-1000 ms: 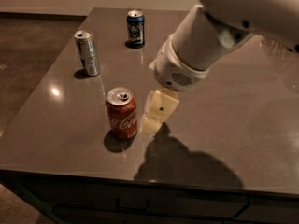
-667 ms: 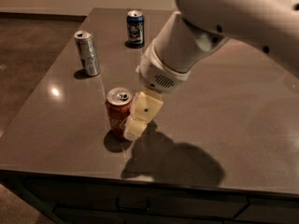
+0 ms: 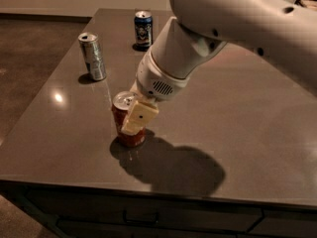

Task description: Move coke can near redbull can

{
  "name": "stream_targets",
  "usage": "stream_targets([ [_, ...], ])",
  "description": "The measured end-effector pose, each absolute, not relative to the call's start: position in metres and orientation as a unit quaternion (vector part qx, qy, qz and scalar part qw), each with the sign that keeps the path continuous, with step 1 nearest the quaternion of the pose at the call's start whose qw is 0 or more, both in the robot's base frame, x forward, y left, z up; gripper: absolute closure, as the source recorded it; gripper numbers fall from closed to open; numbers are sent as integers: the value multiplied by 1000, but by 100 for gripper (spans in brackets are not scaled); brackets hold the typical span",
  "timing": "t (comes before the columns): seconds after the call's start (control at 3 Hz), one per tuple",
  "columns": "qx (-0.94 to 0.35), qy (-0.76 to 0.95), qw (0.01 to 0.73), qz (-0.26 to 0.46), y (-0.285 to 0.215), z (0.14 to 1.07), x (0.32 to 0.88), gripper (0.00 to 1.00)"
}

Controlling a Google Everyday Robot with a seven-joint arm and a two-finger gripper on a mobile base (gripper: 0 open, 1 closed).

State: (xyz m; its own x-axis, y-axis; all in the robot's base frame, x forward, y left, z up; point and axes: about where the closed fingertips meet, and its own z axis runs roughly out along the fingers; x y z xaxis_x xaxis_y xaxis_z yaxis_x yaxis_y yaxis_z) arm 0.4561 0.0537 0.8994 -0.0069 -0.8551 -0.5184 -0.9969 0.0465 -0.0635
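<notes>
A red coke can (image 3: 130, 139) stands upright near the front of a dark table (image 3: 247, 133). The robot's gripper (image 3: 132, 121) reaches down against the can's right side, covering part of it; whether it grips cannot be told. The redbull can (image 3: 92, 56) stands well apart, toward the back left.

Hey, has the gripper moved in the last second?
Yes. The gripper has shifted left in the view, from beside the coke can to overlapping it; the can has stayed put.
</notes>
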Motion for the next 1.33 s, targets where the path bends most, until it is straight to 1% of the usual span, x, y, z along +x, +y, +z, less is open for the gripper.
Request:
stream_targets([
  [0.33, -675, 679, 226, 180, 63, 914, 456, 64],
  [0.67, -668, 682, 234, 183, 72, 931, 479, 87],
  [1.0, -652, 695, 246, 176, 87, 947, 525, 100],
  [1.33, -633, 712, 259, 158, 105, 961, 575, 100],
])
